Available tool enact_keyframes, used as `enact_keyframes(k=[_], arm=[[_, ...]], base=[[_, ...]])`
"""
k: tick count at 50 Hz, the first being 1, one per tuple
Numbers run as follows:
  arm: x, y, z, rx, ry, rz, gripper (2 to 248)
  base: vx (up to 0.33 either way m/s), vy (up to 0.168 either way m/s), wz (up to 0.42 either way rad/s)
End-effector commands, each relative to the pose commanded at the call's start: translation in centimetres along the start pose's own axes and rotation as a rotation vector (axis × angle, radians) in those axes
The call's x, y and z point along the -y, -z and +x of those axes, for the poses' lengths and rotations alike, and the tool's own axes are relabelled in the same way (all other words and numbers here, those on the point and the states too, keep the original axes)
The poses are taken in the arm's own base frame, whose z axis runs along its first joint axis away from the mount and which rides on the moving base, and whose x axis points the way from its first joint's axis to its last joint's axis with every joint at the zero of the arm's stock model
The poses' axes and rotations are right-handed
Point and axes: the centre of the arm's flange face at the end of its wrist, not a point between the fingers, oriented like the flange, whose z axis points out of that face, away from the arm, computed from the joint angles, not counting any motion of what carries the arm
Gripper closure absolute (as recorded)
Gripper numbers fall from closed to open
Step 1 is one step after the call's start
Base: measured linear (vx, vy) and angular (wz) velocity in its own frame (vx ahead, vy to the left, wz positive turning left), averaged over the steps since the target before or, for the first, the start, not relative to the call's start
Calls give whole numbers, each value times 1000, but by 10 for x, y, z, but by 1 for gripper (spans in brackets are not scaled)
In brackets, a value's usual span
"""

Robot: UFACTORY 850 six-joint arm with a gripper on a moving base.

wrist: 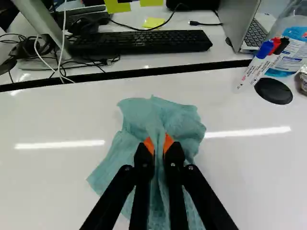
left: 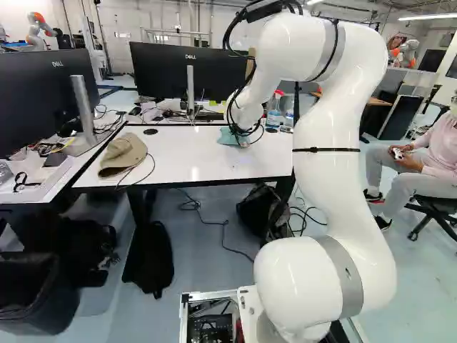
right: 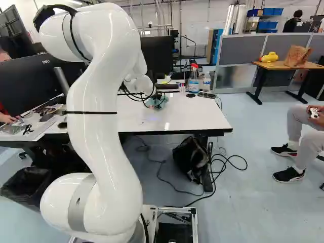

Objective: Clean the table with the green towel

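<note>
My gripper (left: 244, 138) is low over the white table (left: 203, 161) in the left base view, at its far right part. The green towel (left: 228, 136) shows beside it, and in the right base view the towel (right: 157, 101) lies just under the wrist. In the wrist view my gripper (wrist: 159, 146) is shut on the towel (wrist: 184, 120), a fold of cloth pinched between the orange pads. The rest of the towel spreads crumpled on the tabletop ahead of and beneath the fingers.
A cap (left: 123, 155) with a cord lies on the table's left part. Spray bottle (right: 193, 79), markers (wrist: 261, 62) and a black disc (wrist: 273, 90) stand beyond the gripper. Keyboard (wrist: 139, 42) and monitors (left: 187, 71) are across the seam. A bag (right: 191, 158) sits underneath.
</note>
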Motion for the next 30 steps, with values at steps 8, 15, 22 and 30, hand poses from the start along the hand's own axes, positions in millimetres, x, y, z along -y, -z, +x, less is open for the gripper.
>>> enact_keyframes(k=[8, 15, 22, 30], arm=[[0, 0, -2, 21, 0, 0, 209], [0, 0, -5, 52, 0, 0, 209], [0, 0, -7, 78, 0, 0, 209], [-1, 1, -7, 82, -1, -1, 209]], base=[[0, 0, 0], [0, 0, 0], [0, 0, 0], [0, 0, 0]])
